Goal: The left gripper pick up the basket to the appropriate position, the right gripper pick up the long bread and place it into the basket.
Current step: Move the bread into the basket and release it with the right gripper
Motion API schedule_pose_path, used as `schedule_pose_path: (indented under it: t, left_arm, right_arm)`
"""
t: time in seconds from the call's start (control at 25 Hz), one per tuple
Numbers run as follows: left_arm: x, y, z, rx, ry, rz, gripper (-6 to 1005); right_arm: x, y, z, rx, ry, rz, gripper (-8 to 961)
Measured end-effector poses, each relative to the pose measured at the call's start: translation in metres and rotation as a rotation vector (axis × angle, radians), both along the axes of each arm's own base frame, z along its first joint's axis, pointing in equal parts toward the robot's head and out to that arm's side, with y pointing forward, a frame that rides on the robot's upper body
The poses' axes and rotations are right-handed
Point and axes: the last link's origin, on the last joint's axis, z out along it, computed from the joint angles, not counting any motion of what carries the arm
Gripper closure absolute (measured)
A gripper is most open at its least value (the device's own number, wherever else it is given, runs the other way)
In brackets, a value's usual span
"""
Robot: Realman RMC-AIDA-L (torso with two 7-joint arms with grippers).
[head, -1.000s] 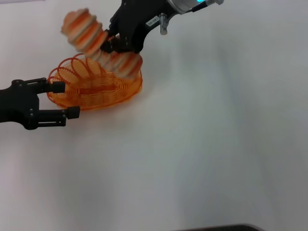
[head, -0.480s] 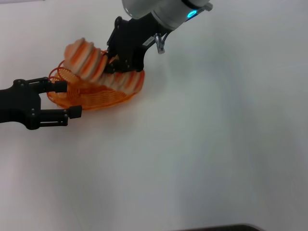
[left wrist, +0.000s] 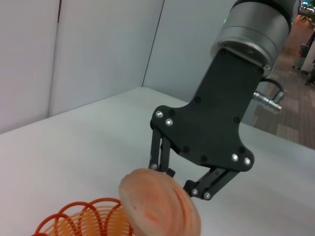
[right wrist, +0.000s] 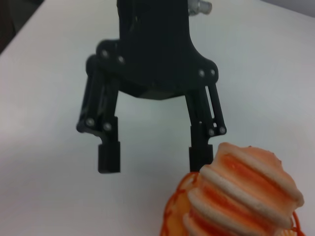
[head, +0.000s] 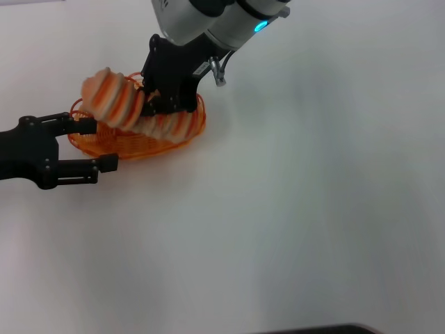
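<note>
Lowered further, right pincer (head: 154,104) presses long bread (head: 128,111) into basket (head: 191,129).

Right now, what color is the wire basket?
Orange; the basket shows best in the head view.

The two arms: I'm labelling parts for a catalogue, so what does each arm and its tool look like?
The left tool is all black, with two slim blocky fingers on a plain black arm. The right tool is a black plate with silver screws and linkage fingers, on a silver-grey cylindrical wrist with a glowing cyan light, a metal connector and a small white label.
</note>
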Motion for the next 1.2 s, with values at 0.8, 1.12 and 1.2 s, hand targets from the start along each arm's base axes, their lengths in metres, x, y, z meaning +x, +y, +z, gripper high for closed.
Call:
schedule_pose_path:
  t: [0.8,1.12,1.2]
  left_arm:
    - [-0.006,-0.006,0.010,0.017,-0.026,0.025,155]
    - [-0.009,-0.012,0.012,0.015,-0.028,0.031,153]
    - [-0.010,-0.013,0.012,0.014,-0.028,0.033,153]
  right_arm:
    - [-0.008,0.002,-0.015,0.028,-0.116,0.195,777]
    - [-0.012,0.002,-0.023,0.044,-0.107,0.196,720]
    - [-0.013,0.001,-0.026,0.050,-0.103,0.196,703]
